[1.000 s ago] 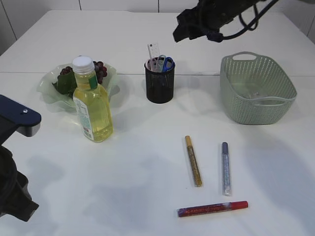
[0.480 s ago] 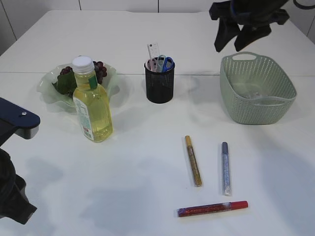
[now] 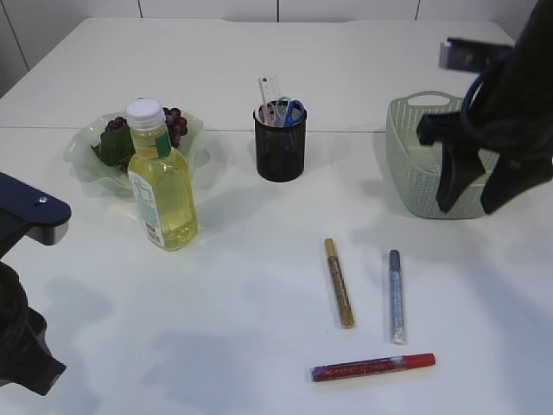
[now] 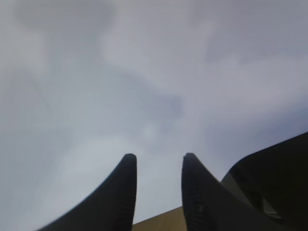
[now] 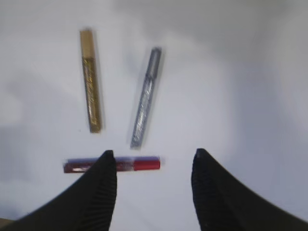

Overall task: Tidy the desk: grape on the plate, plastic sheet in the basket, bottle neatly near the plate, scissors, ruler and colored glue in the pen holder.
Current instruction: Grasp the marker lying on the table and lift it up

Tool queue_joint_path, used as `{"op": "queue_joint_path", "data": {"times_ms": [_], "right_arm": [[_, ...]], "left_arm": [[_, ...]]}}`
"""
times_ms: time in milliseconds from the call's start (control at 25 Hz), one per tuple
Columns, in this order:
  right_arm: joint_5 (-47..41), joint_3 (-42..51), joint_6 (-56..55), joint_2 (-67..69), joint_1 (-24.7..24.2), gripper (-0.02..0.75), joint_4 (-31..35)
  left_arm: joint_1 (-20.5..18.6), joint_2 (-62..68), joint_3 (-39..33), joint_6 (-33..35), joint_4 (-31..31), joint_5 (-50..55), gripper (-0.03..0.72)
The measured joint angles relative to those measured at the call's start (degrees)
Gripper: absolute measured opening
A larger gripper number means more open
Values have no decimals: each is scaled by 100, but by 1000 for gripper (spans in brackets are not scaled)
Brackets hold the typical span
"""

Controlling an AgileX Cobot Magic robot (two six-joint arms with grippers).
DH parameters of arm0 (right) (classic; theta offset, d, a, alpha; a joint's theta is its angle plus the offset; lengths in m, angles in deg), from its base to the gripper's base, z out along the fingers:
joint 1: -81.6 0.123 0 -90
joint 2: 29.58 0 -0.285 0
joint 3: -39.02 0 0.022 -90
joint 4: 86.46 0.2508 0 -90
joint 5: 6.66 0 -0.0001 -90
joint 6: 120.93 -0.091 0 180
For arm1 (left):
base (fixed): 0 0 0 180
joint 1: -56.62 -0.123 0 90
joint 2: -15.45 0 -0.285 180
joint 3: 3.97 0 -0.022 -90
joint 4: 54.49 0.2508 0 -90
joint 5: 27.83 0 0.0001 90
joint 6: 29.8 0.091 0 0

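Right wrist view: the right claw [image 5: 154,185] hangs open and empty above three glue pens on the white surface [image 3: 251,285], gold [image 5: 89,79], silver [image 5: 144,96] and red [image 5: 113,164]. Fetching them for the mesh holder [image 3: 280,147] looks like the step in hand; next, descend and straddle one slim, glittery tube. The left claw [image 4: 156,192] idles part-open, empty.

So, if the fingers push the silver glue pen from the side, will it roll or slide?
The silver glue pen looks round and slim, lying flat on the smooth white table, so a sideways push would probably roll it. It seems stiff and light, so a grip across its middle should lift it level. The gold glue pen lies close beside it, so a roll to that side may bump it.
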Motion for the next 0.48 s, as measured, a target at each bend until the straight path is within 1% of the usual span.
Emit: {"op": "queue_joint_path", "data": {"times_ms": [120, 240, 360, 480], "right_arm": [[136, 579, -217, -9, 249, 405, -89], [656, 948, -753, -9, 636, 405, -329], [1132, 1031, -1316, 51, 942, 404, -602], [1382, 1031, -1606, 281, 1031, 405, -662]], "left_arm": [[0, 0, 0, 0, -63, 0, 237], [0, 0, 0, 0, -91, 0, 237], [0, 0, 0, 0, -125, 0, 238], [0, 0, 0, 0, -215, 0, 239]]}}
